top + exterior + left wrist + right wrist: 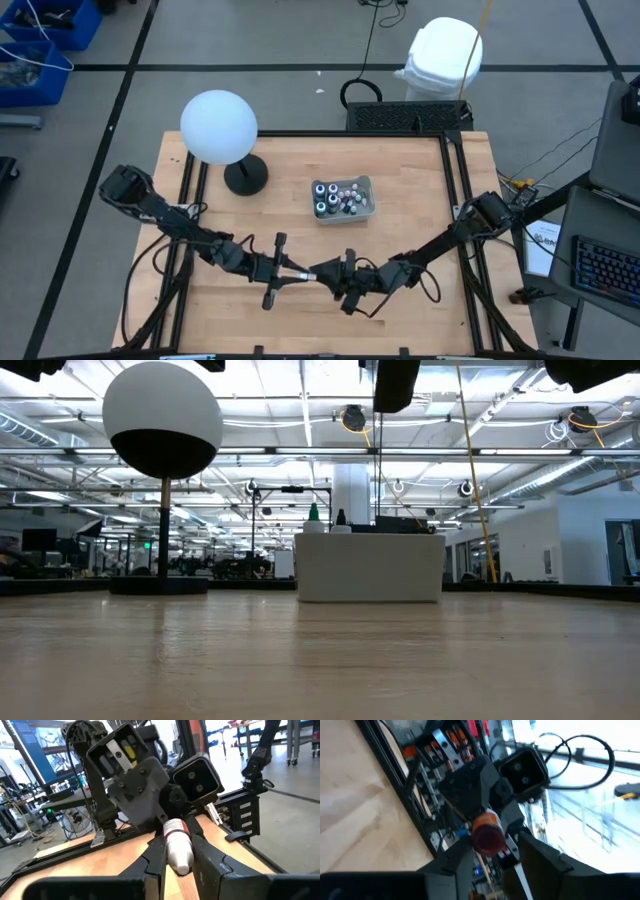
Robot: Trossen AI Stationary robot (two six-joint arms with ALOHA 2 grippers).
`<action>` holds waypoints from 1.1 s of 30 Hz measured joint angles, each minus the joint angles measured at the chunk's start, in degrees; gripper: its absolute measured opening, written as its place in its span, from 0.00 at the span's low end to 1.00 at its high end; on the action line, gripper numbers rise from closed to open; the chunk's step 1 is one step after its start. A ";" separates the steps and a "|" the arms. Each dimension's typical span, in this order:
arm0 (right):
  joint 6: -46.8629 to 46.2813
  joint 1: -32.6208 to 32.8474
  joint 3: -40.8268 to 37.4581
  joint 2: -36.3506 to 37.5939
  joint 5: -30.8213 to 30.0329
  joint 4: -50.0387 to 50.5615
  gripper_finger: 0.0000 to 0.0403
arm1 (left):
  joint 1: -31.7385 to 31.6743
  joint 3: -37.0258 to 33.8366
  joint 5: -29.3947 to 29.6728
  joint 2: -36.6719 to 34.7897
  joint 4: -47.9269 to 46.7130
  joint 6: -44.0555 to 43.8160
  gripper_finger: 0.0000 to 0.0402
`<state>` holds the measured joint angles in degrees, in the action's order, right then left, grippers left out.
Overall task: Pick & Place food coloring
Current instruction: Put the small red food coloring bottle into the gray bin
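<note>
Both grippers meet over the near table, left gripper [176, 857] clamping one food coloring bottle [177, 844] and right gripper opening; remaining bottles [340, 196] wait in the tray [368, 210].

A red-based food coloring bottle [487, 834] was held between the left gripper [490, 851] fingers, with the right gripper facing it.

No text, label, brand, number or sign can be read anywhere, not even on the small bottle [178, 845] held between the two grippers.
</note>
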<state>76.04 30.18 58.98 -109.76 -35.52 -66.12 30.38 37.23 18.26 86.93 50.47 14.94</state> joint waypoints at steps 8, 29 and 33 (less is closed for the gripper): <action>1.07 3.60 0.00 0.01 -16.24 -1.61 0.45 | -1.88 0.81 1.13 -4.64 -9.85 -2.31 0.18; -24.91 15.79 -3.16 0.03 -36.25 0.19 0.28 | -18.15 29.44 -4.93 -3.33 -55.76 -1.77 0.17; -34.47 15.16 -5.35 0.03 -36.28 4.40 0.19 | -23.12 36.14 -9.08 0.57 -60.77 -2.00 0.18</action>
<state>41.57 45.34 53.63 -109.73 -71.80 -61.72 7.26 73.38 9.18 87.51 -10.30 12.95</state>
